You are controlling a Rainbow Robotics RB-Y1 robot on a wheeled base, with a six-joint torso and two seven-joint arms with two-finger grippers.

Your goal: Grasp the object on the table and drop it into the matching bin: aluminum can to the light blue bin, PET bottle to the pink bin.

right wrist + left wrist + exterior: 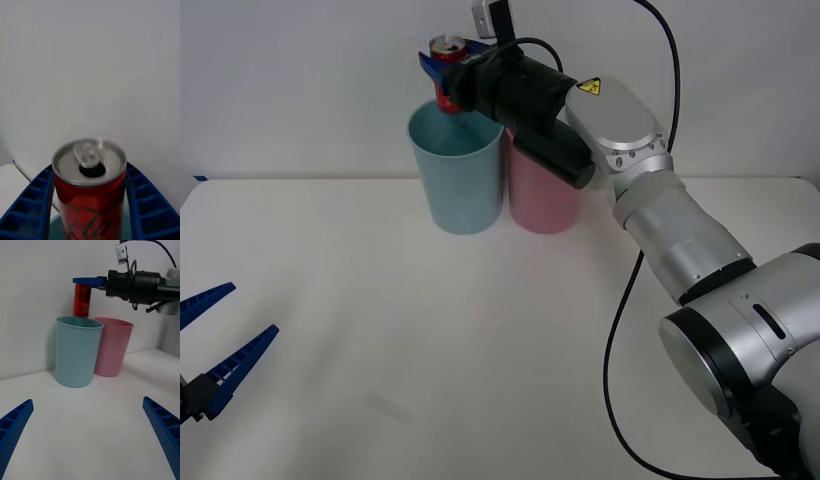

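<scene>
Now right gripper grips red script-lettered aluminum can above light blue bin.

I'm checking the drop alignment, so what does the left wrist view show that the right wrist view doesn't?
Left wrist view alone: the whole light blue bin beside the pink bin on the table, the can's base hanging just above the blue rim, and the open left gripper well above the table. Right wrist view alone: the can's silver top with its open pull-tab hole. Both: the can upright, clamped in the right gripper over the blue bin.
</scene>
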